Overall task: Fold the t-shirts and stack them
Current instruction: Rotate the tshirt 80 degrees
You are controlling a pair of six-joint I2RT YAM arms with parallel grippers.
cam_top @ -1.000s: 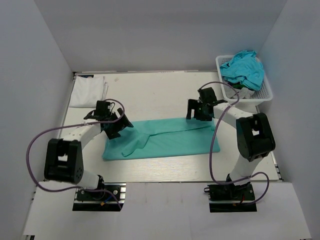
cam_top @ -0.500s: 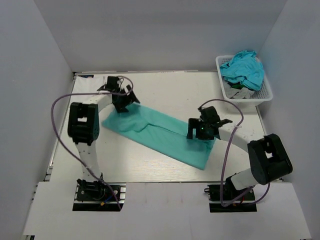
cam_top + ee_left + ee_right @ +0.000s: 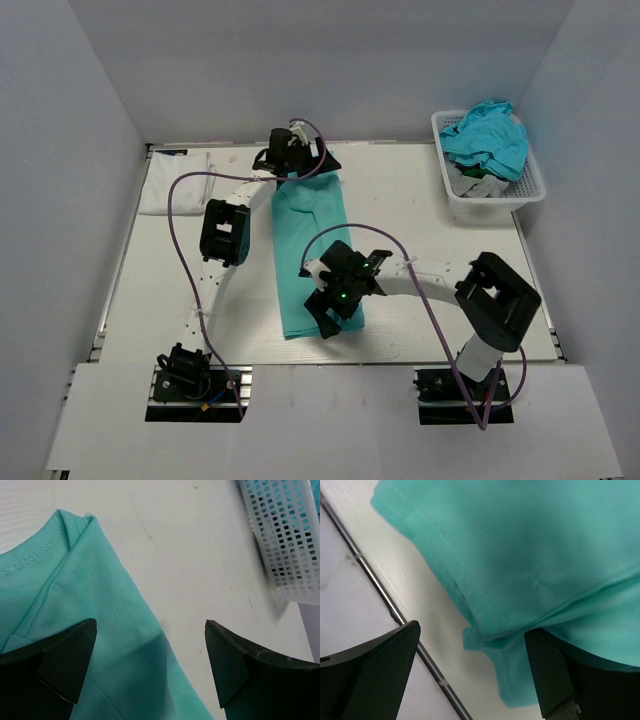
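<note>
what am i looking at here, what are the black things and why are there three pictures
These are two robot arms bolted at the near edge of a table. The wide picture looks down from above and behind them. The other two come from a small camera on each wrist, so the dark wedges at the bottom belong to that arm's own gripper. A mint green t-shirt, folded into a long strip, lies in the middle. The left gripper hangs over its far end and the right gripper over its near end; both are open and hold nothing. A folded white t-shirt lies far left, and a white basket far right holds a turquoise t-shirt.
</note>
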